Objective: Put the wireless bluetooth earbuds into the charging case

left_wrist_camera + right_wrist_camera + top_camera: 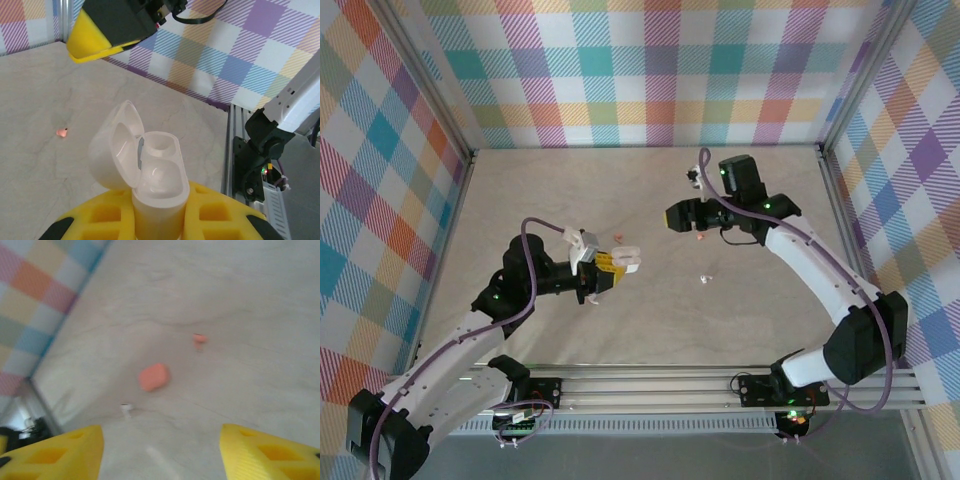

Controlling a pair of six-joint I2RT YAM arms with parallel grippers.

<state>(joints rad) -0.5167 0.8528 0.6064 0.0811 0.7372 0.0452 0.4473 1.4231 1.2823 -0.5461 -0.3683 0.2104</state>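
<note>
The left end effector (610, 268) is clenched on the white charging case (159, 175). The case is held upright with its lid (116, 150) swung open, presumably so that the sockets are presented for loading. The visible socket appears empty.

The right end effector (162, 455) is released, with nothing between its fingers. It is aimed down at the surface (260, 300), where a white earbud (126, 409), a reddish earbud (199, 338) and a blurred orange case (154, 376) lie apart. A pick-up is judged to be intended.
</note>
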